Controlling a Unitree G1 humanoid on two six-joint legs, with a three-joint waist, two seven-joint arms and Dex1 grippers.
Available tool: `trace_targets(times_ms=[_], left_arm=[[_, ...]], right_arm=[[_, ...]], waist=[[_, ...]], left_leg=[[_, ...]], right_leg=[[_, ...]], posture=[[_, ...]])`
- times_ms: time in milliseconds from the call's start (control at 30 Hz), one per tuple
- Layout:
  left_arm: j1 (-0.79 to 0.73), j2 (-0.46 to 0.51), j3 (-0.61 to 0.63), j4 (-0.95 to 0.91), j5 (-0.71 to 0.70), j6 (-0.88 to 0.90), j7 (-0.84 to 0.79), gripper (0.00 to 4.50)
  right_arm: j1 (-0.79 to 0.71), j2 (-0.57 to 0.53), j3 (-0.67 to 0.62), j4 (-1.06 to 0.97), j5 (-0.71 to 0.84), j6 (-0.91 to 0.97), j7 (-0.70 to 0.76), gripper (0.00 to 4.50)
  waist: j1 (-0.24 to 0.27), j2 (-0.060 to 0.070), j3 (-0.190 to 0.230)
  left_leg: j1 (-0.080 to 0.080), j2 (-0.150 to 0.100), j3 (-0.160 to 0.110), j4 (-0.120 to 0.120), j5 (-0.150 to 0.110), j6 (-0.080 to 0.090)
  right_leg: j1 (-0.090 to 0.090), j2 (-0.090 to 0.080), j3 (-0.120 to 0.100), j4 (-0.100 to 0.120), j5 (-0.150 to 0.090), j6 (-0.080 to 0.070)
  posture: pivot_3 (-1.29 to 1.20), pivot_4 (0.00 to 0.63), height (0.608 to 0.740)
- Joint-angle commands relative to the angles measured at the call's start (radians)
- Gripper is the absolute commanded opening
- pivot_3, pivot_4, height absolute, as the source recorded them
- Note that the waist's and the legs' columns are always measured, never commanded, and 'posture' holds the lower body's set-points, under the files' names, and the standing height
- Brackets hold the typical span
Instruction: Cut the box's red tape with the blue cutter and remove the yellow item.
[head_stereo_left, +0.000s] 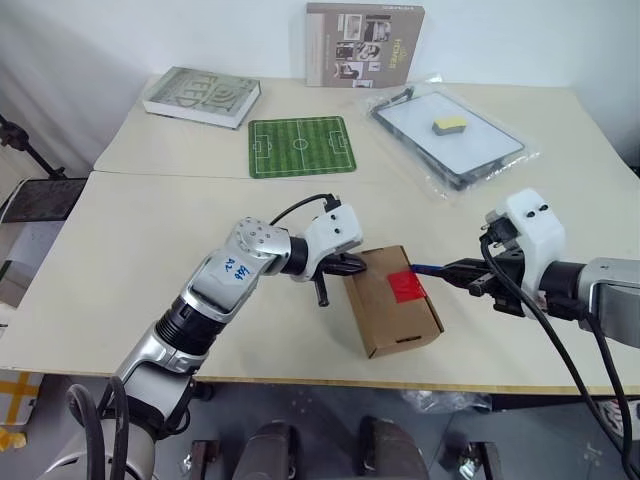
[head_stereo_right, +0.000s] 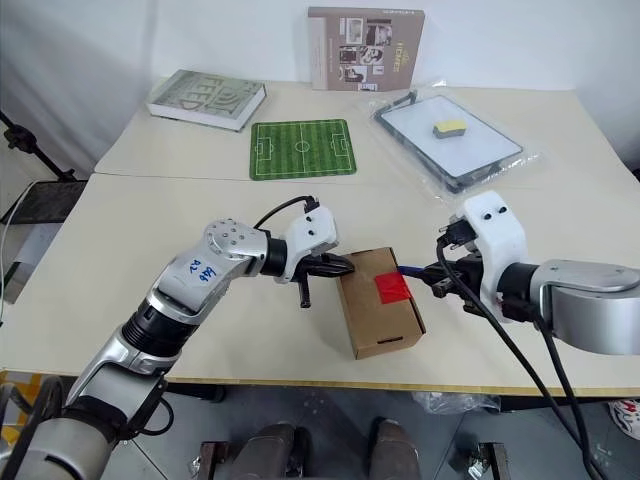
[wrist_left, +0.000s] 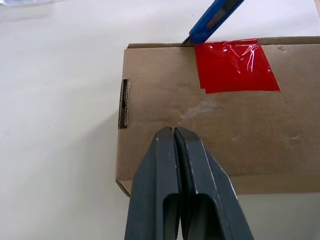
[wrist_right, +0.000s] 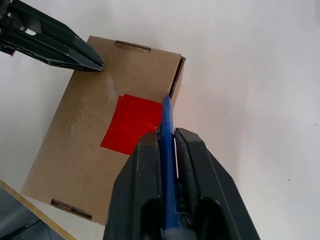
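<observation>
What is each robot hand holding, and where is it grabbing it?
The right hand pinches the blue cutter along its body, tip free. The left hand is shut, holding nothing, pressing on the box.

box (head_stereo_left: 392, 314) between left claw (head_stereo_left: 352, 265) and right claw (head_stereo_left: 452, 270), tape (head_stereo_left: 407, 287) on box

A small brown cardboard box (head_stereo_left: 392, 313) is seen lying flat on the desk, closed, with a square of red tape (head_stereo_left: 407, 286) across its top edge. The blue cutter (wrist_left: 214, 18) is angled with its dark tip at the seam beside the tape.
</observation>
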Motion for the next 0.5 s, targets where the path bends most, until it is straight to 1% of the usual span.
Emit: trace_targets(times_ms=[33,133,300,500], left_arm=[[0.038,0.023,-0.054,0.057,0.053,0.048,0.01,0.06],[0.039,0.021,-0.054,0.058,0.055,0.048,0.014,0.06],[0.044,0.013,-0.059,0.06,0.064,0.046,0.029,0.06],[0.043,0.008,-0.061,0.066,0.071,0.048,0.045,0.06]], right_arm=[[-0.042,-0.031,0.029,-0.003,0.071,-0.017,0.019,0.14],[-0.064,-0.059,0.067,0.015,0.097,-0.007,0.032,0.14],[-0.081,-0.09,0.109,0.042,0.098,0.006,0.097,0.14],[-0.08,-0.138,0.161,0.044,0.098,0.015,0.124,0.14]], waist=[[0.0,0.0,0.0],[0.0,0.0,0.0],[0.0,0.0,0.0],[0.002,0.0,0.0]], left_leg=[[0.0,0.0,0.0,0.0,0.0,0.0],[0.0,0.0,0.0,0.0,0.0,0.0],[-0.001,0.0,0.0,0.0,0.0,0.0],[-0.001,0.0,0.0,0.0,0.0,0.001]], right_leg=[[0.0,0.0,0.0,0.0,0.0,0.0],[0.0,0.0,0.0,-0.001,0.0,0.0],[0.0,0.0,-0.001,-0.001,0.0,0.0],[0.0,-0.001,-0.001,-0.002,0.0,0.0]], posture=[[0.0,0.15,0.74],[0.0,0.15,0.74],[0.0,0.15,0.74],[0.0,0.15,0.74]])
